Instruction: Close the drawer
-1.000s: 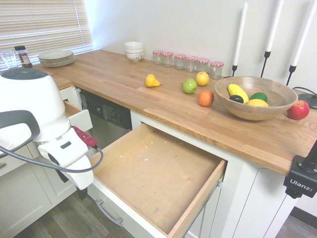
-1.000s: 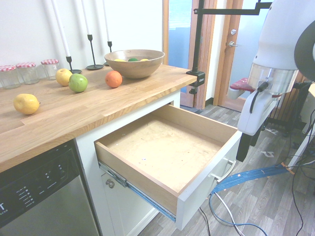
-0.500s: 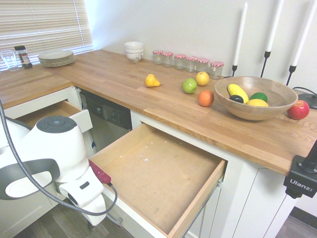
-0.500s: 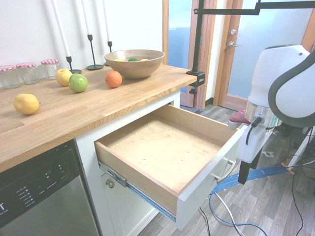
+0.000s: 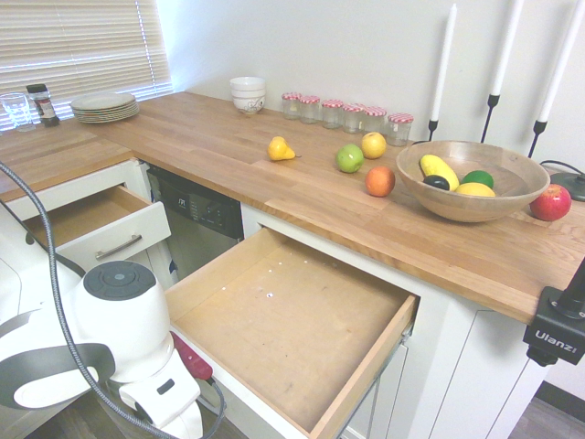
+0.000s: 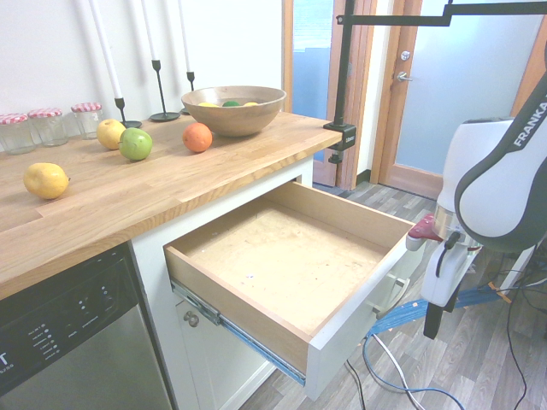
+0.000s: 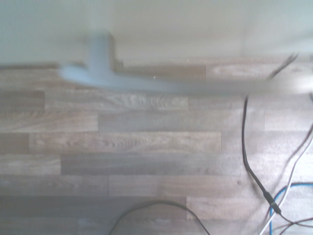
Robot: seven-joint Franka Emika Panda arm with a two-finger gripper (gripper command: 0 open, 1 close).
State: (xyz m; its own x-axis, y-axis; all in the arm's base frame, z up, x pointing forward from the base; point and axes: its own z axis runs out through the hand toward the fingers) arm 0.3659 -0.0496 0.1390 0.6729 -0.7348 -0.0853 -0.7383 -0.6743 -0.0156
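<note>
The drawer point(image 5: 292, 320) stands pulled far out under the wooden counter, its brown bottom bare. In the second exterior view the drawer point(image 6: 291, 256) shows its light wood sides and its white front point(image 6: 355, 333). My gripper point(image 6: 430, 319) hangs low just outside that front, near its right end, pointing down at the floor and holding nothing. Its fingers look open and are apart from the panel. In the first exterior view only the arm's wrist point(image 5: 160, 398) shows, at the drawer's near left corner. The wrist view shows the blurred silver bar handle point(image 7: 161, 85) over wood flooring.
A smaller white-fronted drawer point(image 5: 105, 229) is also open, to the left of the dishwasher point(image 5: 196, 219). The counter holds loose fruit, a wooden fruit bowl point(image 5: 466, 197), jars, plates and candlesticks. A door point(image 6: 444, 77) is behind the arm.
The arm has dropped steadily lower in front of the drawer's front, bringing the gripper down towards the floor. The drawer itself has not moved.
</note>
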